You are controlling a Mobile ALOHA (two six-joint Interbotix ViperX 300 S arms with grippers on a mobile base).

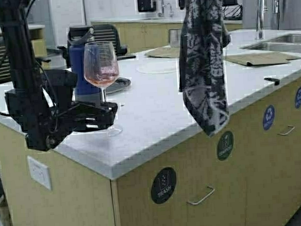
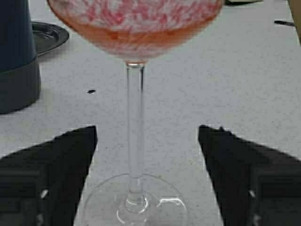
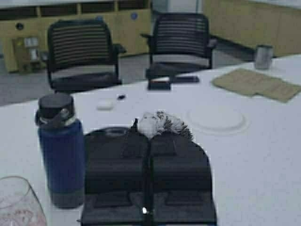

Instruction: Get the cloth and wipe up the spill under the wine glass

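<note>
The wine glass [image 1: 101, 64] stands near the counter's left front corner, with pink liquid in its bowl. My left gripper [image 1: 103, 116] is open and level with the low part of the stem. In the left wrist view the stem [image 2: 135, 117] stands between the two fingers [image 2: 70, 155] of the left gripper [image 2: 146, 141], untouched, and the foot rests on the counter. The patterned cloth [image 1: 204, 62] hangs limp above the counter's front edge, from the top of the high view. My right gripper [image 3: 150, 136] is shut on a bunched tuft of the cloth [image 3: 162, 125]. I see no clear spill.
A dark blue bottle [image 1: 82, 66] stands just behind the glass beside a dark dish [image 2: 47, 35]. Farther back on the white counter [image 1: 156, 118] are a white plate [image 1: 157, 67], a steel cup [image 1: 174, 37] and brown paper sheets [image 1: 260, 58]. A sink [image 1: 285, 42] is at the right.
</note>
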